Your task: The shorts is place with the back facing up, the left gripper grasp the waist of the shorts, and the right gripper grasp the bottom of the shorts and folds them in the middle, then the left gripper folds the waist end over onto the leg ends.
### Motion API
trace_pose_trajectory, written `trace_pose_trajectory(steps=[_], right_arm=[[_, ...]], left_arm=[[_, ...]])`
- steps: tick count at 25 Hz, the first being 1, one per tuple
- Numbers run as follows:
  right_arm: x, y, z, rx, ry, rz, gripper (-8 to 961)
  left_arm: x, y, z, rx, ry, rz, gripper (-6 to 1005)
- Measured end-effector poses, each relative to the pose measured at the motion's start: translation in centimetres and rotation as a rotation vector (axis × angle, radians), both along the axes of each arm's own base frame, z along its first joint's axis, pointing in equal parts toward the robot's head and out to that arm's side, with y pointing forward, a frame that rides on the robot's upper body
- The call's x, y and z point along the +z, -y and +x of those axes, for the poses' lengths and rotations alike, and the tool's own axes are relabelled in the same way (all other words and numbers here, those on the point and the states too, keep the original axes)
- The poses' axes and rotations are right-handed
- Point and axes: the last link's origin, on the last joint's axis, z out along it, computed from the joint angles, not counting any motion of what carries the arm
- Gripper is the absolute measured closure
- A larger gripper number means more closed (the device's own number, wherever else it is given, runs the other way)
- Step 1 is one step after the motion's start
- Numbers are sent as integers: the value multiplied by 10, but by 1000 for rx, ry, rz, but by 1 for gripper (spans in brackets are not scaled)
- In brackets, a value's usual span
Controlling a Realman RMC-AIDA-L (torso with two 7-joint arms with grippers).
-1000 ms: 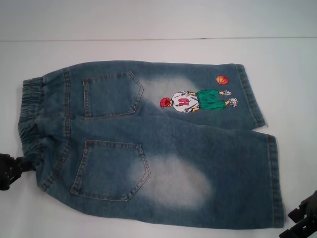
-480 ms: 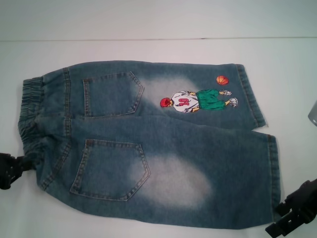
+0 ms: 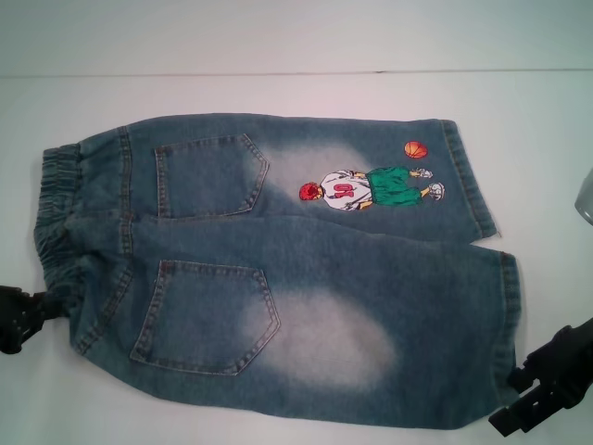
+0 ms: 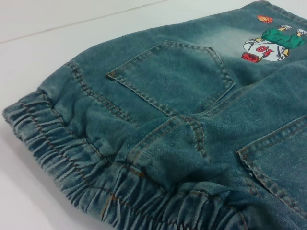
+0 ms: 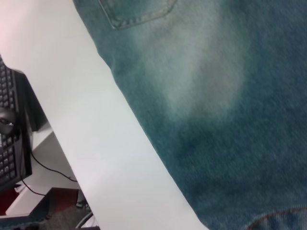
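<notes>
Shorts (image 3: 278, 269) lie flat, back up, on your white worktop (image 3: 278, 93). Soft, floppy denim: pinch the thick waist (image 3: 57, 222) and the leg hems (image 3: 512, 315). Left end effector (image 3: 20, 317) grips the waist; right end effector (image 3: 547, 389) nears the hem, open.

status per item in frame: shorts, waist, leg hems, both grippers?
shorts: spread flat, back up, unfolded.
waist: toward the robot's left, gathered, lying on the table.
leg ends: toward the robot's right, flat, not lifted.
left gripper: at the waist's near corner, gripping it.
right gripper: beside the near leg hem, not holding it.
</notes>
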Motion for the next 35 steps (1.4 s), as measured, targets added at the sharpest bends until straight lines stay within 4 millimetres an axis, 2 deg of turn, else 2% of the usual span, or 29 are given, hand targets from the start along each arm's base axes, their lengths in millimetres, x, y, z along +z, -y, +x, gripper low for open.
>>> trace_pose_trajectory(steps=[6,11,22,25,30,35], right_arm=[[-4,-2,-1,0,-19,17,168],[-7,-2,3,-18,-19,16,379],[-12,-6,8,-47,3,57,604],[-15,-6,7,-38,1,52,770],[-17,-7,5,-35,-25,69,924],[-12,-8,9,-32,-27,110,923]], left_arm=[[0,1,0,2,1,-1,922],[-2,1,-1,5,9,-6,922],[-3,2,-1,2,7,-8,924],[-4,2,-2,3,8,-8,924],[-4,3,-2,5,11,-10,924],[-3,4,-1,8,21,-7,924]])
